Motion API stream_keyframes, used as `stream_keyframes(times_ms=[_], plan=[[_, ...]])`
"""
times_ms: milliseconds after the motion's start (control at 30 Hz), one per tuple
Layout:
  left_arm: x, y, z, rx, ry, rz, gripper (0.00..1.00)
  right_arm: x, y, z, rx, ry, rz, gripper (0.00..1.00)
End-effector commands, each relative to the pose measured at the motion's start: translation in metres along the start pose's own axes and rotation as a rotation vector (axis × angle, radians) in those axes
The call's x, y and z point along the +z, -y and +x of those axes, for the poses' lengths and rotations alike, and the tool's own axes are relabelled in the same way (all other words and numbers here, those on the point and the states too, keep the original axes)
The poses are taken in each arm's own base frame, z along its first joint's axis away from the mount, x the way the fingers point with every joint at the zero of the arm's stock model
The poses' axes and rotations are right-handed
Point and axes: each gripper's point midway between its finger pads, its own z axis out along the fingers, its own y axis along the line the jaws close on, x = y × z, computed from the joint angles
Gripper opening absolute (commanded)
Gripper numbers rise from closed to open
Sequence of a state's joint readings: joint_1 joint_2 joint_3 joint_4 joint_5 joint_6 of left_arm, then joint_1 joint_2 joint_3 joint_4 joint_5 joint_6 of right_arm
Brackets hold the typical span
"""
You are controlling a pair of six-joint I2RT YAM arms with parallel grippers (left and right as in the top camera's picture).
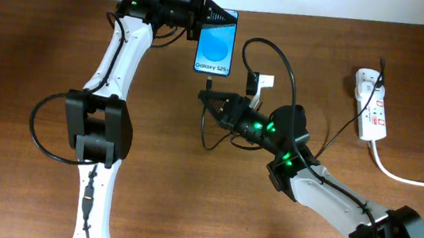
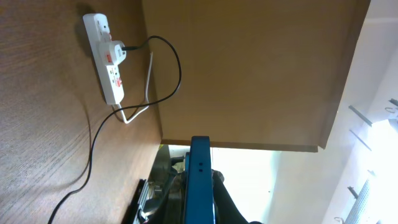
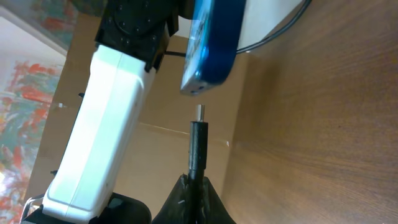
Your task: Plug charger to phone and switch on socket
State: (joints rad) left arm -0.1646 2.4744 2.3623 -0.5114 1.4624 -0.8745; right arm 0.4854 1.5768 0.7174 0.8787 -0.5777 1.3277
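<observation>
The phone (image 1: 215, 46) with its blue screen is held above the table at the back by my left gripper (image 1: 200, 13), shut on its top end. It shows edge-on in the left wrist view (image 2: 200, 180) and from below in the right wrist view (image 3: 211, 43). My right gripper (image 1: 213, 99) is shut on the charger plug (image 3: 198, 146). The plug's metal tip points at the phone's bottom port with a small gap. The thin black charger cable (image 1: 279, 58) loops behind. The white socket (image 1: 371, 103) lies at the right, also in the left wrist view (image 2: 106, 56).
A thick white cord (image 1: 413, 180) runs from the socket toward the right edge. A small camera on a white bracket sits on the right gripper. A brown panel (image 2: 249, 68) stands behind the table.
</observation>
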Motion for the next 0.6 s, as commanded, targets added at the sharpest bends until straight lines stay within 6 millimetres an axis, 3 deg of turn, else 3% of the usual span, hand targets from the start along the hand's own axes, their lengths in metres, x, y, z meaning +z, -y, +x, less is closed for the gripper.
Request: stream_keyframes(times_ms=[0, 567], plan=[[0.0008, 0.0180, 0.0069, 0.050, -0.028, 0.025, 0.00, 0.0007, -0.0092, -0.0054, -0.031, 0.006, -0.031, 0.04], [0.0007, 0.0196, 0.0089, 0.050, -0.040, 0.035, 0.00, 0.0004, -0.0049, -0.0115, -0.024, 0.040, -0.012, 0.04]])
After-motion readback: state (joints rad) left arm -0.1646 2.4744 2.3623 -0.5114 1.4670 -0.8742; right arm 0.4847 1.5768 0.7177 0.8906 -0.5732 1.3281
